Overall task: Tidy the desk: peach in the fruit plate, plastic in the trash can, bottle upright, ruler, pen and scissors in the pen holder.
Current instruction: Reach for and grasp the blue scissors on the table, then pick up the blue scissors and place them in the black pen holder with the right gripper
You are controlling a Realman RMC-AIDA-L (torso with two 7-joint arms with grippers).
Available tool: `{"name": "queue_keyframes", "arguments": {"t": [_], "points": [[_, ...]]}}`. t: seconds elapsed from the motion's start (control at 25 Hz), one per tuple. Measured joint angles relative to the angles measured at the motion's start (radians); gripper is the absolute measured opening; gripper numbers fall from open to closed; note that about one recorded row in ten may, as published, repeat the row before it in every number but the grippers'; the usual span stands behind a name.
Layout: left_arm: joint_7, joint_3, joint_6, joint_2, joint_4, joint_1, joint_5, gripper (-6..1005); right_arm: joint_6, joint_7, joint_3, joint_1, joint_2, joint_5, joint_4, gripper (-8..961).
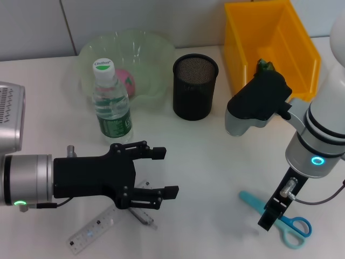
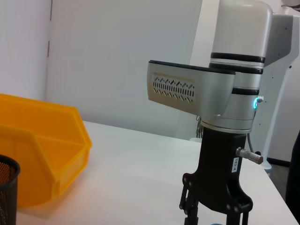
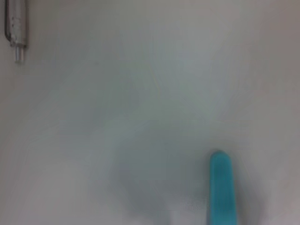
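The pink peach (image 1: 128, 81) lies in the pale green fruit plate (image 1: 153, 51). In front of the plate, the clear bottle (image 1: 112, 105) stands upright. My left gripper (image 1: 167, 172) is open and hovers over the grey pen (image 1: 141, 216), with the clear ruler (image 1: 94, 229) beside it. Pointing down, my right gripper (image 1: 268, 218) is right at the blue scissors (image 1: 283, 221), whose blade tip (image 3: 219, 187) shows in the right wrist view. The black mesh pen holder (image 1: 195, 86) is empty. A small dark green piece (image 1: 265, 66) shows in the yellow trash can (image 1: 294, 38).
The yellow bin (image 2: 42, 154) and the pen holder's rim (image 2: 7, 187) show in the left wrist view, with my right arm (image 2: 220, 93) opposite. The pen's end (image 3: 14, 28) shows in the right wrist view. Bare white table lies between the two grippers.
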Motion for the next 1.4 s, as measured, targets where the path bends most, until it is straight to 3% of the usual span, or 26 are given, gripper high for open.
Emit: {"name": "queue_keyframes", "arguments": {"t": [0.16, 0.36, 1.4], "points": [[0.0, -0.001, 0.0, 0.0, 0.0, 0.002, 0.0, 837, 0.006, -0.003, 0.0, -0.001, -0.002, 0.0, 0.009, 738], [-0.001, 0.002, 0.002, 0.0, 0.0, 0.003, 0.0, 835, 0.008, -0.005, -0.004, -0.001, -0.002, 0.0, 0.012, 522], [-0.001, -0.005, 0.019, 0.002, 0.003, 0.004, 0.0, 828, 0.037, -0.005, -0.027, -0.006, -0.001, -0.001, 0.023, 387]]}}
